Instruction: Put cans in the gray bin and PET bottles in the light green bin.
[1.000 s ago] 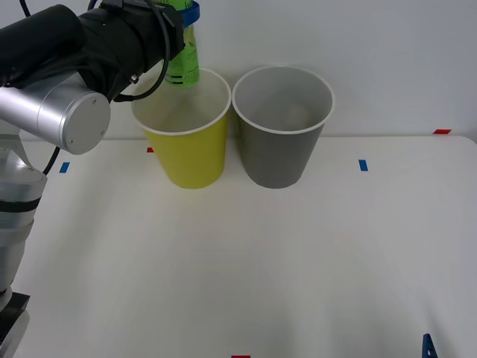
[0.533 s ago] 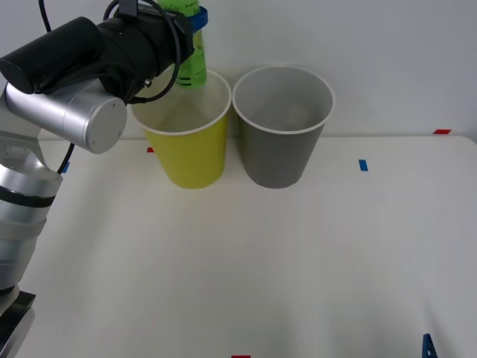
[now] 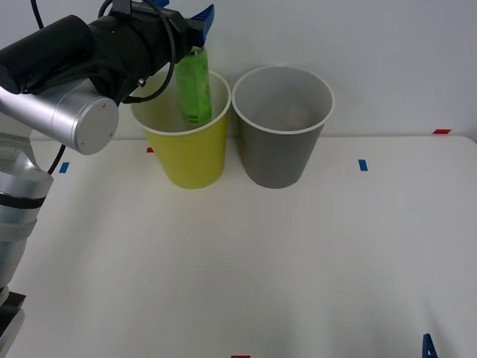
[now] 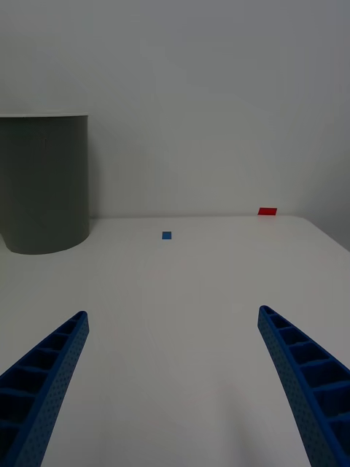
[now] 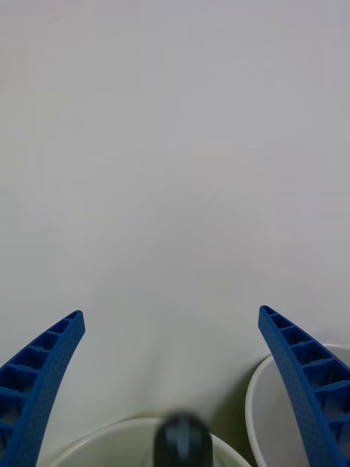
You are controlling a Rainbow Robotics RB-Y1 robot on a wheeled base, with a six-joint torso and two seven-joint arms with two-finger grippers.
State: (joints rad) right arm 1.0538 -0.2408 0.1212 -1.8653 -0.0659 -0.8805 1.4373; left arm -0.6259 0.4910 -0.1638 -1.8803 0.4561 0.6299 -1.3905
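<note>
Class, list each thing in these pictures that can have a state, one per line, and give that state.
Bottle: upright, released, dropping into the green bin.
Green bin: upright on the table, bottle in its mouth.
Gray bin: upright beside the green bin.
Left end effector: open above the green bin.
Right end effector: open, low over the table.

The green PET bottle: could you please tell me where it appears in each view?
Front view: the PET bottle is upright in the light green bin, under the open left hand.
Left wrist view: its black cap sits between the fingers.
Right wrist view: not in it.
Shared landmark: the gray bin.
</note>
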